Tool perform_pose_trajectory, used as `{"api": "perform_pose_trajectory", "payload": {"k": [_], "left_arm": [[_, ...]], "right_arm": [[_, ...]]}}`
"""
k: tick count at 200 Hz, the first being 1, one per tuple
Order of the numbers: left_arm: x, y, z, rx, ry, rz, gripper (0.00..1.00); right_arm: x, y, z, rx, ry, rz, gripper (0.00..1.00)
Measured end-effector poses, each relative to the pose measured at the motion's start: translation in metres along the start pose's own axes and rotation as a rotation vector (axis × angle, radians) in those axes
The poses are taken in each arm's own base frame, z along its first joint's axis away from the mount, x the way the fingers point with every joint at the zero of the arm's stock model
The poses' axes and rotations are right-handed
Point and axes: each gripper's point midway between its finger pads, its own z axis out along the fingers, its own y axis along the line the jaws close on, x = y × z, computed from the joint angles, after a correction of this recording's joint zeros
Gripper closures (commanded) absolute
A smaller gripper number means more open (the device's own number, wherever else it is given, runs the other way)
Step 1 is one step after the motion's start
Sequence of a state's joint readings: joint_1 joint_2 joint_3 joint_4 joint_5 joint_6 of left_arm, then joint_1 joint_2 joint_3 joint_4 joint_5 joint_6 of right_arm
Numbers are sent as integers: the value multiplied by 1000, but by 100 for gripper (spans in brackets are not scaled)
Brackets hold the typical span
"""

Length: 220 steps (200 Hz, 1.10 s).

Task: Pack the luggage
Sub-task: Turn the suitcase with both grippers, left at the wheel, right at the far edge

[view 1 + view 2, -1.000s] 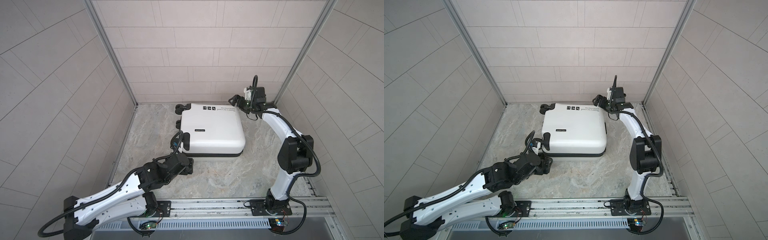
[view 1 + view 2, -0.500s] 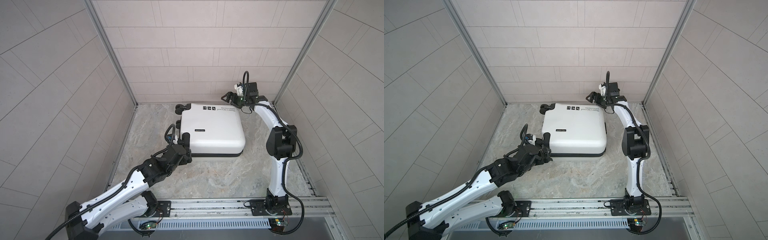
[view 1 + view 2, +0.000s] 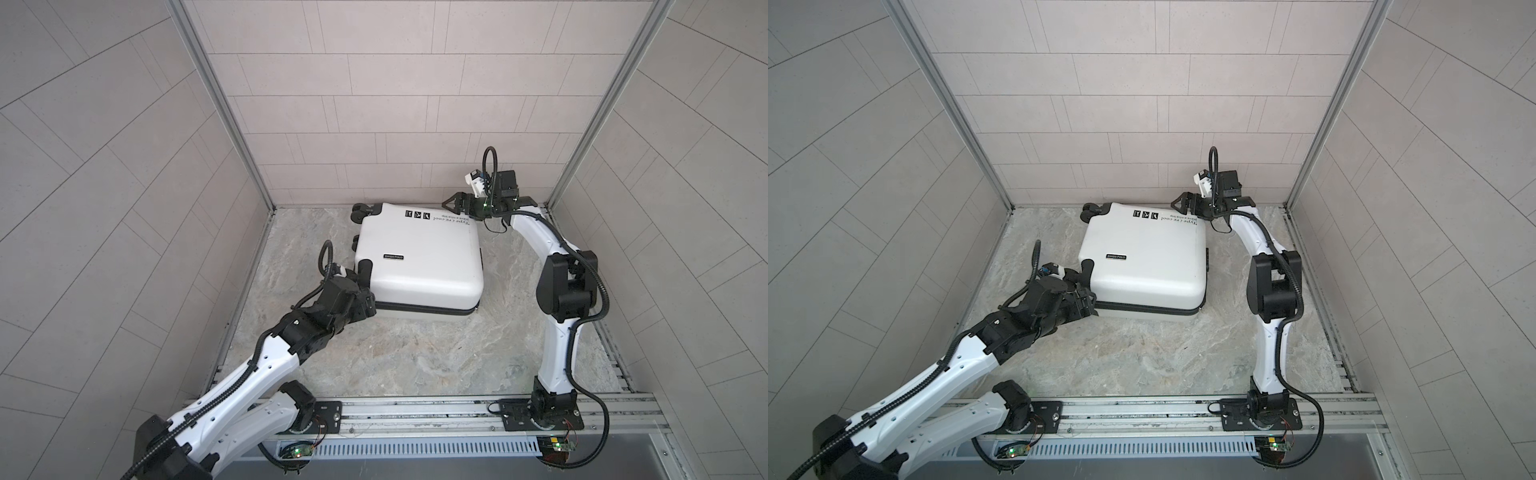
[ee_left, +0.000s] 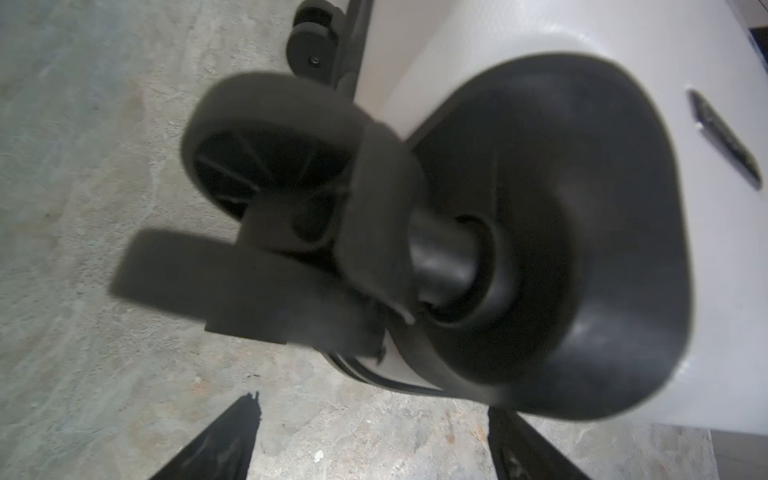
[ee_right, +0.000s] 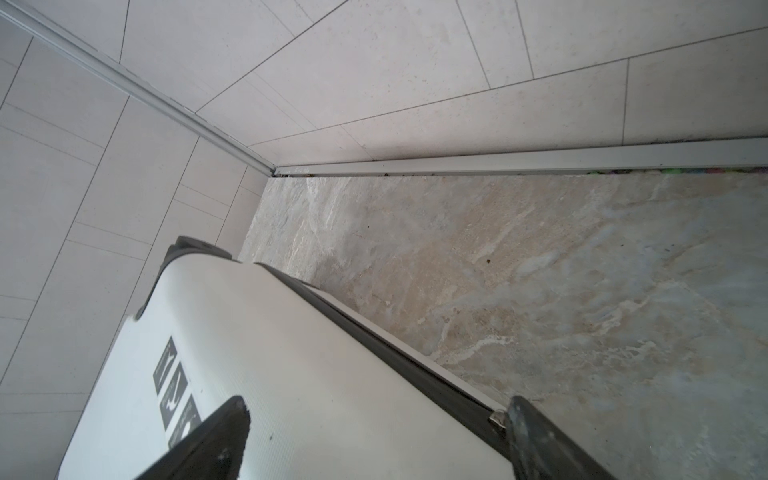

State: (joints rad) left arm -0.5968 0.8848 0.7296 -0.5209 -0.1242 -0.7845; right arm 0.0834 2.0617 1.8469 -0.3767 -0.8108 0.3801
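1. The left hand point(image 3: 368, 305) is sitting low at the 7 o'clock corner of the luggage point(image 3: 419, 257). It is standing open and holding nothing, and in the left wrist view only bare tabletop point(image 4: 104, 395) is showing between its fingertips point(image 4: 224, 449).
2. A black wheel point(image 4: 266, 145) is filling that wrist view, blurred and very close. It is sticking out from the luggage's 9 o'clock side, and another wheel point(image 3: 360, 212) is sitting at the 11 o'clock corner.
3. In both top views the luggage is lying flat and closed with its white shell facing up. It is resting toward 12 o'clock on the tabletop, close to the back wall point(image 3: 415, 124). Its black zipper band point(image 3: 424, 308) is running along the 6 o'clock side.
4. The right hand point(image 3: 451, 203) is hovering at the luggage's 1 o'clock corner, spread wide. In the right wrist view one finger is lying over the white shell and one is sitting beside the zipper band. I cannot tell whether either is touching.
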Motion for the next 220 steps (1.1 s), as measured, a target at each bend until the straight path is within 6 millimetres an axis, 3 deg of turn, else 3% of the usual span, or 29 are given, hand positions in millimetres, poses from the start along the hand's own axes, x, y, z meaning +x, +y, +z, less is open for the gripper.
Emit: {"api": "perform_pose_trajectory", "payload": {"k": [43,108,152,220], "left_arm": [[-15,34,-2,-82,-19,-52,9],[-15,68,13,-202,42,-54,9],[-27,79,20,-255,48,-57,9],[-42,90,25,-296,29,-68,9]], "right_arm": [[38,30,-2,-22,47,-57,3],[99,81,-10,-82,126,-122,3],[128,98,-24,-78,150,-154,3],[156,117,-37,-21,119,-212,3]]}}
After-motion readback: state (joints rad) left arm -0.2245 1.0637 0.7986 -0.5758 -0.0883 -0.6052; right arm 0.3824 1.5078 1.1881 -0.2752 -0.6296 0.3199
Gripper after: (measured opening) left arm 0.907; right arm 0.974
